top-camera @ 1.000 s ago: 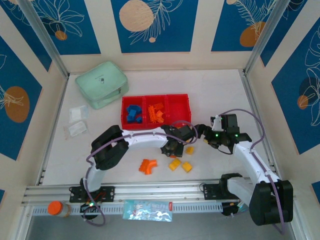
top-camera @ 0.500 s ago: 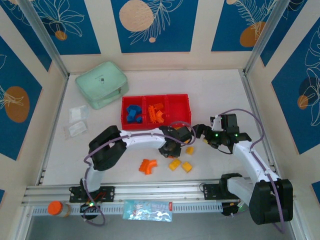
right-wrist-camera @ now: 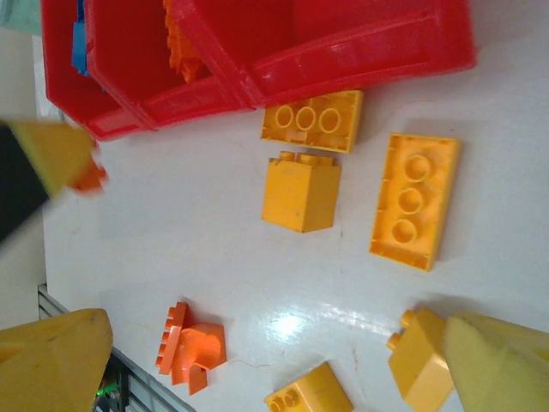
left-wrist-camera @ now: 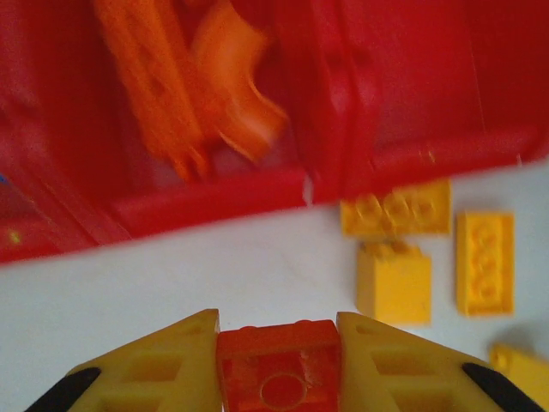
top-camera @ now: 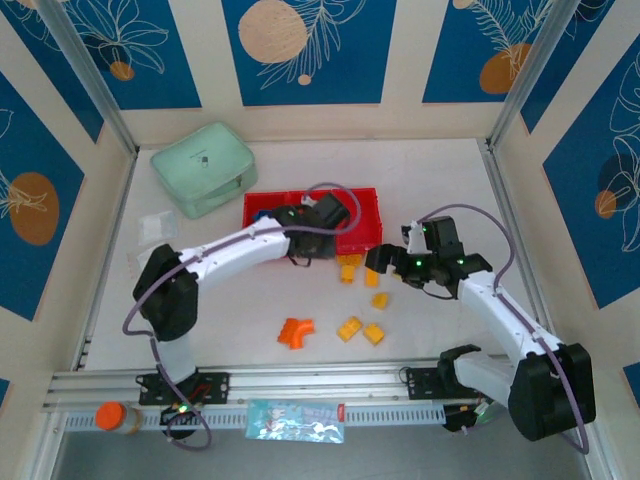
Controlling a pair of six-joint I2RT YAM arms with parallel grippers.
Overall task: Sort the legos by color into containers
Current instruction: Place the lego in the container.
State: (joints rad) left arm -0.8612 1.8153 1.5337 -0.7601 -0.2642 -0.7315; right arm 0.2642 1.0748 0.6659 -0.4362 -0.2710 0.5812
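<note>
Here, seemingly glossy white tabletop (top-camera: 440,190) bears yellow legos (top-camera: 349,328); blue-patterned walls (top-camera: 310,50).

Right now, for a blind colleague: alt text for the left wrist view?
The left gripper is shut on a small orange-red studded plastic brick over the white table. Ahead, a low red plastic tray holds orange curved pieces; yellow plastic blocks lie outside its wall.

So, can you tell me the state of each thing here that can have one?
left gripper: shut on orange piece
right gripper: open, holding nothing
green case: closed
red tray: upright, partly filled
yellow blocks: loose outside the tray, unsorted
</note>
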